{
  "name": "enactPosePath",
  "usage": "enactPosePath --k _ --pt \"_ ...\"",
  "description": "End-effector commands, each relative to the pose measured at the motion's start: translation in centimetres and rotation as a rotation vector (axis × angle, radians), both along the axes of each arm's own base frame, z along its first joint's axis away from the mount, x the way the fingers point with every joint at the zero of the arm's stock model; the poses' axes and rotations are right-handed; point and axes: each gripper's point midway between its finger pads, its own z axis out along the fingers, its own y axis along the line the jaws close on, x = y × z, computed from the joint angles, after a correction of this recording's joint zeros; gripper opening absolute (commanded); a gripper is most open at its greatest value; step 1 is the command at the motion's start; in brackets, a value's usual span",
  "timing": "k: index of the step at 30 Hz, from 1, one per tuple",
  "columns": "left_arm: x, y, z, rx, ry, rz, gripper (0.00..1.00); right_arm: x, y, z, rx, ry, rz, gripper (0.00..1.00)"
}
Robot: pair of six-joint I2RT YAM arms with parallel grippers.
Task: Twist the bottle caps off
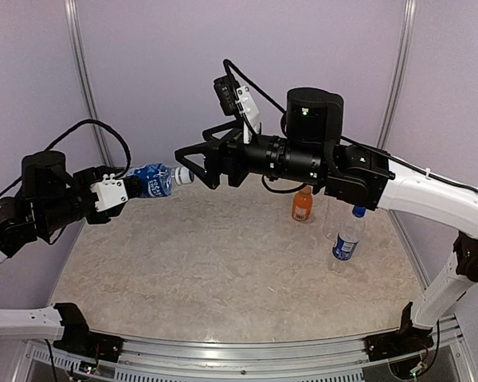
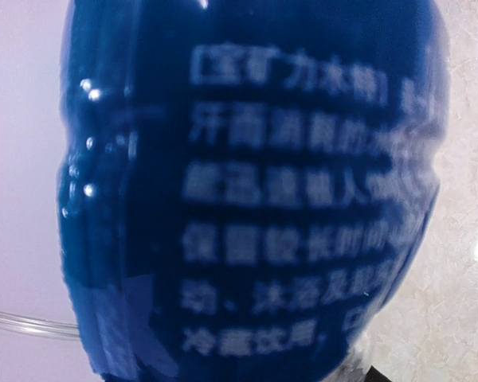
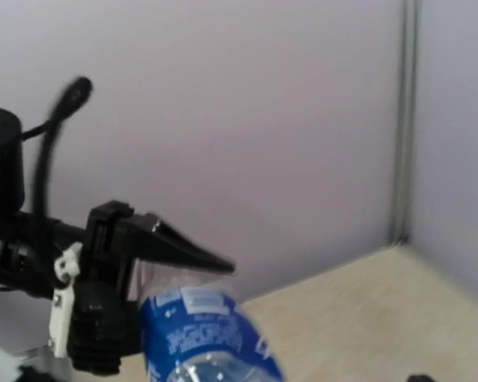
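Observation:
My left gripper (image 1: 134,186) is shut on a clear bottle with a blue label (image 1: 153,180) and holds it sideways in the air, with its white cap (image 1: 185,175) pointing right. The label fills the left wrist view (image 2: 255,191) and hides the fingers. My right gripper (image 1: 190,167) is at the cap with its jaws spread, not closed on it. The right wrist view shows the held bottle (image 3: 199,338) and a left finger (image 3: 175,248). The short orange bottle (image 1: 303,205) and a second blue-labelled bottle (image 1: 346,239) stand upright at the right.
A faint clear bottle (image 1: 328,219) seems to stand between the orange and the blue-labelled bottles, partly under my right arm. The beige table (image 1: 207,270) is walled by pale panels at the back and sides.

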Motion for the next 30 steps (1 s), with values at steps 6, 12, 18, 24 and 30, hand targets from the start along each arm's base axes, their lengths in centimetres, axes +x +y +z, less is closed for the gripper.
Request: enactPosePath --k 6,12,18,24,30 --pt "0.2 0.1 1.4 -0.014 -0.053 0.008 0.32 1.3 2.1 -6.3 -0.103 0.331 0.069 0.73" --pt "0.1 0.1 1.2 -0.011 -0.046 0.004 0.32 1.6 2.4 -6.9 -0.1 0.337 0.099 0.53" --pt "0.0 0.0 1.3 -0.015 -0.049 0.0 0.32 1.1 3.3 -7.5 -0.124 0.347 0.154 0.25" --pt "-0.4 0.1 0.6 -0.011 -0.017 -0.011 0.32 0.4 3.0 -7.0 -0.135 0.294 0.19 0.0" --pt "-4.6 0.5 -3.8 0.029 0.279 -0.098 0.32 -2.4 -0.3 -8.5 -0.321 -0.218 0.165 0.0"
